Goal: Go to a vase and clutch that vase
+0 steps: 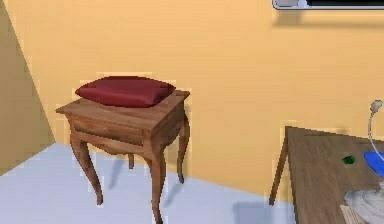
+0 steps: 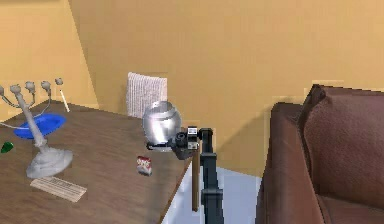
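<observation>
Vase (image 2: 160, 122) is my reading of the rounded silver vessel on the table (image 2: 100, 150). It stands close to the table edge that faces the sofa (image 2: 330, 150), so I judge you are at the grasping step, not the driving one.

By size: the brown sofa sits beside the table, across a strip of floor. A wooden stool (image 1: 125, 125) with a red cushion (image 1: 125, 91) stands apart from the table, by the wall. The arm (image 2: 210, 185) rises just off the table's sofa-side edge. Farther along the table from the vase are a grey candle holder (image 2: 48, 158) and a blue plate (image 2: 55, 122). A small red and white box (image 2: 145, 165) sits on the table just beside the vase.

To do this well, I would leave the base parked and make only small changes of lift and reach. Aim for the vase's body rather than its top. It looks smooth and round, so a sideways nudge could roll it off that near edge or into the box.

The claw (image 2: 170, 146) is at the vase's lower flank. You cannot tell from here how wide its fingers stand, whether they touch the vase, or whether they hold anything, since the vase rests on the table right behind them.
</observation>
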